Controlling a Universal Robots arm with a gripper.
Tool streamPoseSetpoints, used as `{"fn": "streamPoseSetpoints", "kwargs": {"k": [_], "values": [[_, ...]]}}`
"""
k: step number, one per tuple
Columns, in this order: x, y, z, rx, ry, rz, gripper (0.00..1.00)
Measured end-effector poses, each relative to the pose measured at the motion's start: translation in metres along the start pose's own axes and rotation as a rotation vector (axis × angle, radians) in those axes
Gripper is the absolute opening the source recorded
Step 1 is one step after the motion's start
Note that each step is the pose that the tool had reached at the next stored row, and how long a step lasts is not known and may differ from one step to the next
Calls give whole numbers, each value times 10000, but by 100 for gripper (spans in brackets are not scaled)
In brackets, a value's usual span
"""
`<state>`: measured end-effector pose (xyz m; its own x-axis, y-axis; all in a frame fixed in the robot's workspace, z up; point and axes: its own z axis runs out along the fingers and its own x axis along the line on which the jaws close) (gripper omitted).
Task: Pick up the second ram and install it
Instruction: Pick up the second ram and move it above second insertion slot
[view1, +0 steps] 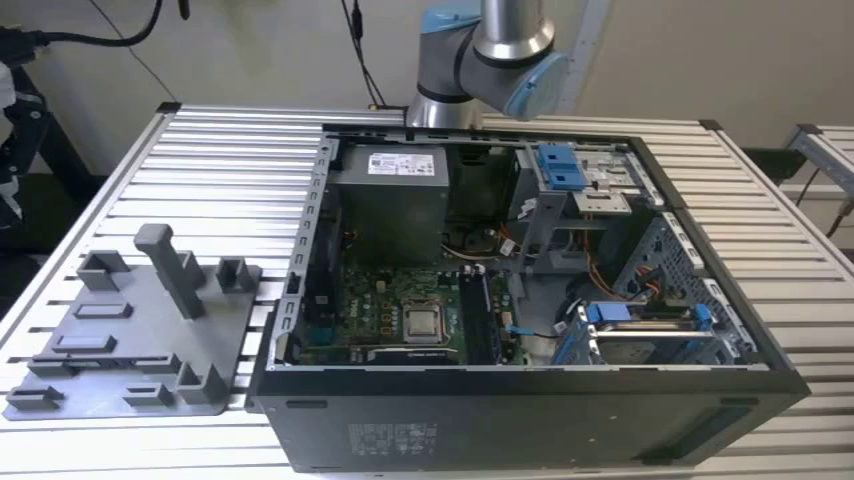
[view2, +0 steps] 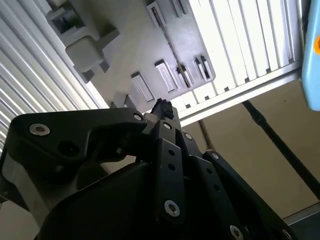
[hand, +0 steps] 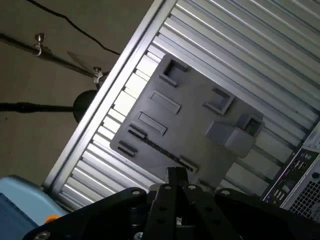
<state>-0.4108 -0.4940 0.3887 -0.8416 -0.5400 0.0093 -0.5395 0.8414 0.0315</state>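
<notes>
Surface: You are working over a slatted metal desk (view1: 227, 150) that is carrying an open computer case (view1: 534, 400), with a grey tray (view1: 147, 340) lying just beside the case.
Tool: In the first wrist view the tool (hand: 176, 175) is hanging well above the grey tray with its fingers pressed together and nothing showing between them.
Second ram: The second ram (hand: 165, 150) is lying on the grey tray as a thin dark strip, near the tray edge farthest from the tray's tall post (hand: 225, 134).
Long axis: It is running parallel to that tray edge.
Bearing: You are looking straight down at the tray, so the strip is probably sitting below the tool, its nearer end almost under the fingertips.
Progress: The ram is not yet being gripped.
</notes>
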Motion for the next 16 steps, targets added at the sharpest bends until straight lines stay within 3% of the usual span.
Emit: {"fn": "streamPoseSetpoints", "kwargs": {"k": [16], "values": [[0,0,1,75,105,-2198,11]]}}
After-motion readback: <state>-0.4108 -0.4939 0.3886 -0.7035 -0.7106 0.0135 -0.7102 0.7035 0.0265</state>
